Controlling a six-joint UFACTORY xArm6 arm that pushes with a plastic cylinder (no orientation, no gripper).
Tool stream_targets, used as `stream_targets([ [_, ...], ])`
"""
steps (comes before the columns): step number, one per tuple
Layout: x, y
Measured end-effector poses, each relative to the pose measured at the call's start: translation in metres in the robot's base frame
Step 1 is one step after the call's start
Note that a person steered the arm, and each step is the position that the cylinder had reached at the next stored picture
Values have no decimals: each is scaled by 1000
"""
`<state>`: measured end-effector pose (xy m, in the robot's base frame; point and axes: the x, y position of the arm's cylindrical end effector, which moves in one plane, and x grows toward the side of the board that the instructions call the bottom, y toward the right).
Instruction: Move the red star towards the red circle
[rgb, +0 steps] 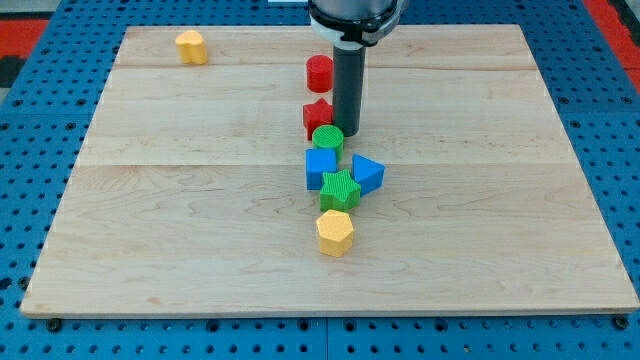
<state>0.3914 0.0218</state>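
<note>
- The red star (317, 116) lies near the middle of the worktop (150, 200), a little toward the view's top; I take it as the landmark.
- It looks like a small, rigid, light block with a flat base, so it should slide readily on smooth wood. Its points make it likely to spin if pushed off-centre.
- There is nothing to grasp with: the end effector is a plain rod with no jaws, holding nothing. The best contact, I judge, is the star's lower face, squarely on its midline.
- My tip (346, 133) stands just right of the star, close against it; whether they touch I cannot tell.
- The red circle (319, 72) sits directly above the star, near but apart, so the push is short.
- The green circle (327, 138) crowds the star's lower edge, just beside my tip, blocking that face.
- Further below the star: the blue block (320, 167), blue triangle (367, 173), green star (340, 189), yellow hexagon (335, 232).
- A yellow block (191, 46) lies far up-left of the star.
</note>
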Motion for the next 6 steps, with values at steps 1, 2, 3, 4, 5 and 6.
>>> stream_targets([
  [1, 0, -45],
  [2, -1, -80],
  [3, -22, -91],
  [4, -10, -163],
  [5, -35, -160],
  [6, -95, -123],
])
